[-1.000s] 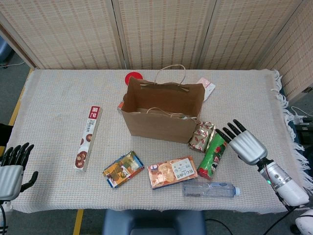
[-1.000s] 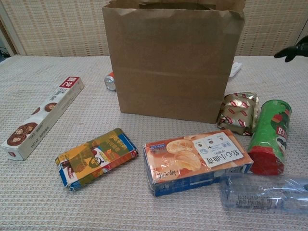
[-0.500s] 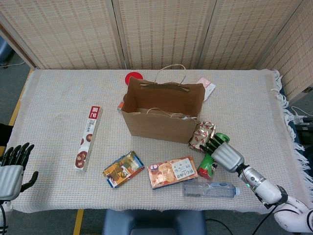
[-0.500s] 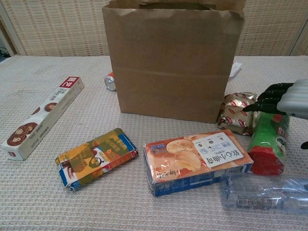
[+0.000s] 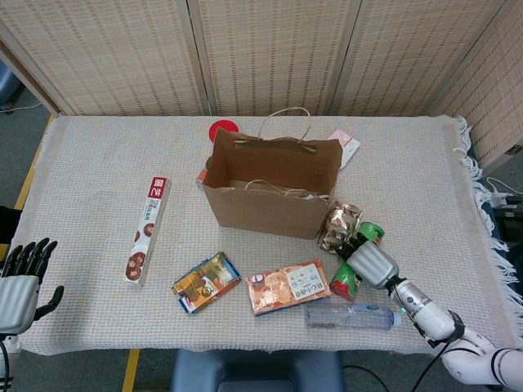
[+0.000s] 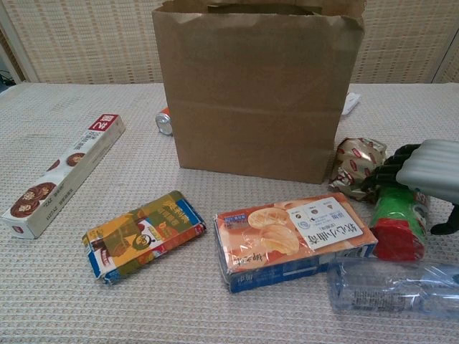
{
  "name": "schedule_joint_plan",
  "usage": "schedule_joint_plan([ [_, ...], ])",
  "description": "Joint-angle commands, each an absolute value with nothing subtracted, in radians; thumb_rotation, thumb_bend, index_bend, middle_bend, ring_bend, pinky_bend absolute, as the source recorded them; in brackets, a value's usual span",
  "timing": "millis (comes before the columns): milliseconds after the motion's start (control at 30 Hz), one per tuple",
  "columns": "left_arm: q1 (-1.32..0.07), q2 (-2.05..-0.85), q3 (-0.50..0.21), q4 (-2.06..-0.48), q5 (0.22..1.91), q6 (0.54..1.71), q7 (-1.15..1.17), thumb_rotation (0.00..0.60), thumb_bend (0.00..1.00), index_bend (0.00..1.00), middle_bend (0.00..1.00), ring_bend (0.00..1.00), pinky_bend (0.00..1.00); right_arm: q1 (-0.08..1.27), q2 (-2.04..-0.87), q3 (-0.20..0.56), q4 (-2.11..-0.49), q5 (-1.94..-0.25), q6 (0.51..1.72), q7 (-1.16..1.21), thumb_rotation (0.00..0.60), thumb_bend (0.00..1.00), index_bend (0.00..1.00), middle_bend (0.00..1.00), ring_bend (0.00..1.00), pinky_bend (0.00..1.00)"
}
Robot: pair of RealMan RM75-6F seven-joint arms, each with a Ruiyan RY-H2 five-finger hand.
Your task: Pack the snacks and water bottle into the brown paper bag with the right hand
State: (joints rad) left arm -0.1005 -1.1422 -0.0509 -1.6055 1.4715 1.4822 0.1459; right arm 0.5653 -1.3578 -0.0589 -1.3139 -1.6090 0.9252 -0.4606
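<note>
One snack targeted: right hand (image 5: 369,263) curls over green can (image 6: 396,222), grip unconfirmed, cannot tell. Next: close firmly, lift into brown paper bag (image 5: 270,208). Left hand (image 5: 18,290) idle, fingers spread.

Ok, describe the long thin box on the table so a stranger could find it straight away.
Start at the brown paper bag standing open mid-table, then look well off to its left, toward the robot's left side. The long white box lies flat there, alone on the cloth, apart from everything else. It is far longer and slimmer than the other packs, with a red end label and round brown biscuits pictured along it.
</note>
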Motion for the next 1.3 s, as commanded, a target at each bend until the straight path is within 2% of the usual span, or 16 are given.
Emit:
schedule_joint_plan([
  [33,-0.101,-1.142,-0.051,-1.605,1.471,1.482,0.146,0.6,0.37,0.0,0.0,0.0,0.0,0.555,-1.377,-0.063,-1.285,-1.646,0.981,-0.444,0.6,0.24,0.54,0.49,0.51,0.49],
  [133,-0.101,-1.142,-0.051,-1.605,1.471,1.482,0.146,0.6,0.37,0.0,0.0,0.0,0.0,0.55,-1.377,-0.063,-1.276,-1.663,1.015,-0.424,0.6,0.28,0.66,0.58,0.63,0.6],
  [200,-0.101,-1.142,-0.051,-1.606,1.471,1.482,0.145,0.6,0.37,0.0,0.0,0.0,0.0,0.545,-1.364,-0.061,-1.279,-1.678,1.051,-0.401,0.6,0.28,0.7,0.6,0.65,0.62],
  [267,-0.101,-1.142,-0.051,-1.605,1.472,1.482,0.145,0.6,0.37,0.0,0.0,0.0,0.0,0.525,-1.307,-0.033,-1.33,-1.674,1.137,-0.35,0.6,0.28,0.7,0.6,0.65,0.62],
  [533,-0.1,-1.142,-0.05,-1.607,1.472,1.483,0.148,0.6,0.37,0.0,0.0,0.0,0.0,0.495,-1.139,0.028,-1.496,-1.674,1.281,-0.288,0.6,0.29,0.71,0.61,0.65,0.62],
  [833,-0.1,-1.142,-0.05,-1.609,1.472,1.484,0.15,0.6,0.37,0.0,0.0,0.0,0.0,0.524,-1.034,0.191,-1.697,-1.632,1.388,-0.332,0.6,0.29,0.72,0.62,0.65,0.62],
  [1033,-0.1,-1.143,-0.05,-1.605,1.475,1.485,0.148,0.6,0.37,0.0,0.0,0.0,0.0,0.601,-1.106,0.332,-1.8,-1.486,1.381,-0.536,0.6,0.29,0.72,0.62,0.65,0.62],
  [1300,-0.1,-1.146,-0.05,-1.596,1.48,1.489,0.142,0.6,0.37,0.0,0.0,0.0,0.0,0.746,-1.29,0.413,-1.779,-1.353,1.356,-0.87,0.6,0.29,0.72,0.62,0.65,0.62],
])
